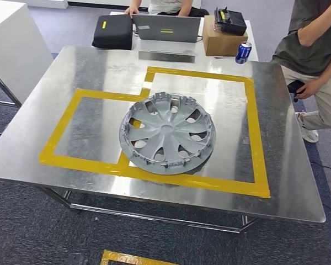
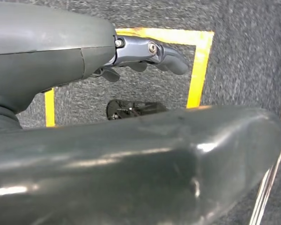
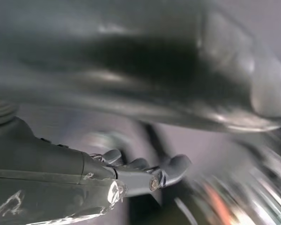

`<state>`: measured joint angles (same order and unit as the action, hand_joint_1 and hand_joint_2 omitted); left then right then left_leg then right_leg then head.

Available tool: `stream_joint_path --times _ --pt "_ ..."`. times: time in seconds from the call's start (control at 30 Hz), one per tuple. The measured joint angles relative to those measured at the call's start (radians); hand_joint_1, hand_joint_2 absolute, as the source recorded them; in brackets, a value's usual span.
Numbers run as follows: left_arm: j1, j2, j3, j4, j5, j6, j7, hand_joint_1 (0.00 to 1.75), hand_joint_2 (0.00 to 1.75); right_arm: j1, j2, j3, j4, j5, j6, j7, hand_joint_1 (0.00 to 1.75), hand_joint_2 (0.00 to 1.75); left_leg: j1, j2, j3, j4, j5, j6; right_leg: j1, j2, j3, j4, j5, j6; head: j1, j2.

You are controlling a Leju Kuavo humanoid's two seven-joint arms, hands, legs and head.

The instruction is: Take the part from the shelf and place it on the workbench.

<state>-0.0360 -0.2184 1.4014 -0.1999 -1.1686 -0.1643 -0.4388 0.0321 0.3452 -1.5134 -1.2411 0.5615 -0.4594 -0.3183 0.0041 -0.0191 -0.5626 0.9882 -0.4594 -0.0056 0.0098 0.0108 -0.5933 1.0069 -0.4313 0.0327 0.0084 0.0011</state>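
The part, a grey plastic hubcap (image 1: 167,134), lies flat on the steel workbench (image 1: 93,72), across the yellow tape outlines near the middle. In the left wrist view my left hand (image 2: 96,56) hangs over grey carpet with a yellow tape square (image 2: 199,61). Its fingers (image 2: 167,54) are stretched out apart from the thick thumb and nothing is in them. The right wrist view is blurred by motion. There my right hand (image 3: 96,173) has its fingers (image 3: 174,166) extended and holds nothing.
Beyond the bench stand a laptop (image 1: 167,27), a black case (image 1: 112,31), a cardboard box (image 1: 224,40) and a blue can (image 1: 243,52). One person (image 1: 167,6) sits behind the laptop and another (image 1: 318,55) is at the right. A white cabinet (image 1: 14,49) is at the left.
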Motion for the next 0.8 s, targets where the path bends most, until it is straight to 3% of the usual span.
stream_joint_path --times 0.1,0.2,0.3,0.4,0.5,0.57,0.67,0.73,0.8 --pt "-0.001 0.0 -0.007 0.0 -0.02 -0.004 -0.013 0.0 0.0 -0.004 -0.014 0.028 0.247 0.154 0.197 0.263 0.0 0.0 0.002 0.0 0.0 0.0 0.001 -0.002 0.001 0.0 0.0 0.0 0.0 -0.001 0.0 0.0" --pt "-0.006 0.005 -0.02 0.0 -0.04 -0.011 0.011 0.0 0.0 -0.018 -0.055 0.077 0.533 0.274 0.401 0.451 0.0 0.0 0.002 0.0 0.0 0.0 0.002 -0.003 0.002 0.0 0.0 0.001 0.001 -0.003 0.0 0.0" --pt "-0.011 0.013 -0.041 0.0 -0.077 0.004 0.063 0.0 0.0 -0.038 -0.072 0.141 0.718 0.411 0.414 0.55 0.0 0.0 0.002 0.0 0.0 0.0 0.003 -0.005 0.002 0.0 -0.001 0.002 0.001 -0.004 0.0 0.0" --pt "-0.015 0.021 -0.068 0.0 -0.114 0.002 0.071 0.0 0.0 -0.049 -0.089 0.282 0.83 0.677 0.364 0.635 0.0 0.0 0.002 0.0 0.0 0.0 0.004 -0.006 0.002 0.0 -0.001 0.003 0.002 -0.004 0.0 0.0" --pt "-0.021 0.027 -0.098 0.0 -0.147 0.011 0.082 0.0 0.0 -0.055 -0.103 0.457 0.893 0.84 0.269 0.612 0.0 0.0 0.002 0.0 0.0 0.0 0.004 -0.006 0.002 0.0 -0.001 0.003 0.002 -0.005 0.0 0.0" --pt "-0.022 0.03 -0.116 0.0 -0.165 0.02 0.088 0.0 0.0 -0.064 -0.109 0.529 0.92 0.857 0.212 0.528 0.0 0.0 0.002 0.0 0.0 0.001 0.005 -0.005 0.001 0.0 -0.001 0.001 0.004 -0.004 0.0 0.0" --pt "-0.024 0.033 -0.135 0.0 -0.17 0.016 0.097 0.0 0.0 -0.078 -0.112 0.598 0.957 0.851 0.226 0.385 0.0 0.0 0.001 0.002 0.006 -0.014 0.021 0.01 -0.002 0.0 0.002 -0.009 0.013 0.01 0.0 0.0" --pt "-0.028 0.034 -0.142 0.0 -0.164 0.007 0.109 0.0 0.0 -0.086 -0.112 0.623 0.976 0.83 0.266 0.314 0.0 0.0 0.007 0.006 0.013 -0.042 0.039 0.02 -0.002 -0.001 -0.014 0.028 -0.025 0.017 0.002 0.0" --pt "-0.029 0.036 -0.145 0.0 -0.156 0.003 0.115 0.0 0.0 -0.089 -0.112 0.635 0.99 0.808 0.284 0.267 0.0 0.0 0.01 0.008 0.013 -0.051 0.047 0.021 -0.01 -0.002 -0.054 0.143 -0.103 0.024 0.004 0.0"
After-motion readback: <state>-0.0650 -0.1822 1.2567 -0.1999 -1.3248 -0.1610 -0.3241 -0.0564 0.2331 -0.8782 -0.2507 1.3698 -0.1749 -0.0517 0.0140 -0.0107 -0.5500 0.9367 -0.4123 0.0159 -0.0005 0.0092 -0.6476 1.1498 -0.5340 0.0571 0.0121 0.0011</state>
